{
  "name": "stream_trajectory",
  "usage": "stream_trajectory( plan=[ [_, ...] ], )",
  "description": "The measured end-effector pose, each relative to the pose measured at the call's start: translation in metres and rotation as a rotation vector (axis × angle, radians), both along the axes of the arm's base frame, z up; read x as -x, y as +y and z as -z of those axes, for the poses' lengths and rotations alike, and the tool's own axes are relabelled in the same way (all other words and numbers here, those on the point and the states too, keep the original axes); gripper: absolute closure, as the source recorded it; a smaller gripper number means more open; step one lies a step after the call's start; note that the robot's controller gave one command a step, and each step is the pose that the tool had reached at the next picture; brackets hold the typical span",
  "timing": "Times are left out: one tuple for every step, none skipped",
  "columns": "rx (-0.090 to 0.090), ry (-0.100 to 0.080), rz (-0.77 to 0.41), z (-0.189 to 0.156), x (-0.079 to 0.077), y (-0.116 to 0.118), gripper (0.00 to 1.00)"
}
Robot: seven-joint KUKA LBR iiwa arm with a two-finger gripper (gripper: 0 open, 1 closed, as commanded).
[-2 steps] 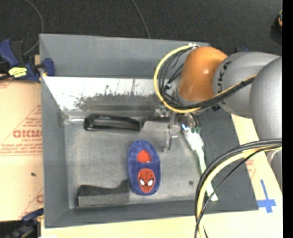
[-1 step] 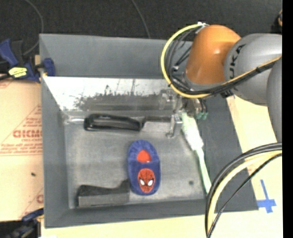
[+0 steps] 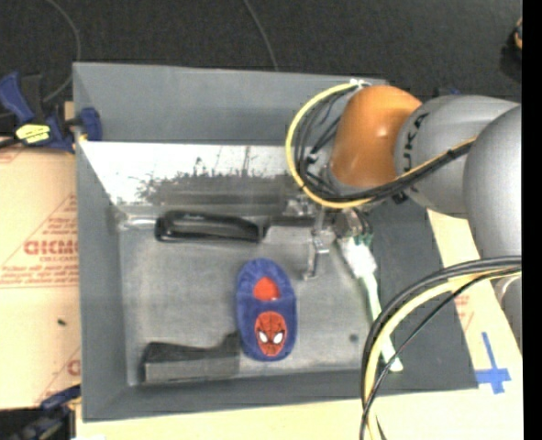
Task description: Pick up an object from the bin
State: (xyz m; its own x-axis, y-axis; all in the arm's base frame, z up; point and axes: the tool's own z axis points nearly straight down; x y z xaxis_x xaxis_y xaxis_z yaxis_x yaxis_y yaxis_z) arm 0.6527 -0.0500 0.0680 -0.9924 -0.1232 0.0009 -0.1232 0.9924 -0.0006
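Observation:
My gripper [image 3: 318,248] hangs below the orange-covered wrist over the bin's right middle, above bare floor. Just to its lower left lies a blue oval slipper [image 3: 266,312] with a Spider-Man face and a red spot. Immediately to its right lies a white and green stick-like thing [image 3: 366,278], running down toward the bin's lower right. A long black stapler-like thing [image 3: 208,228] rests to the gripper's left along the back wall. I see nothing held in the gripper.
A dark grey flat thing [image 3: 190,359] lies in the front left corner. The arm and its looped cables cover the bin's upper right. Bare floor spreads left of the slipper.

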Motion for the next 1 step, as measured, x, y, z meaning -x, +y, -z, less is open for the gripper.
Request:
stream_trajectory(
  plan=[
    [-0.001,-0.007,0.023,-0.0021,-0.0009,-0.0002,0.0]
  ],
)
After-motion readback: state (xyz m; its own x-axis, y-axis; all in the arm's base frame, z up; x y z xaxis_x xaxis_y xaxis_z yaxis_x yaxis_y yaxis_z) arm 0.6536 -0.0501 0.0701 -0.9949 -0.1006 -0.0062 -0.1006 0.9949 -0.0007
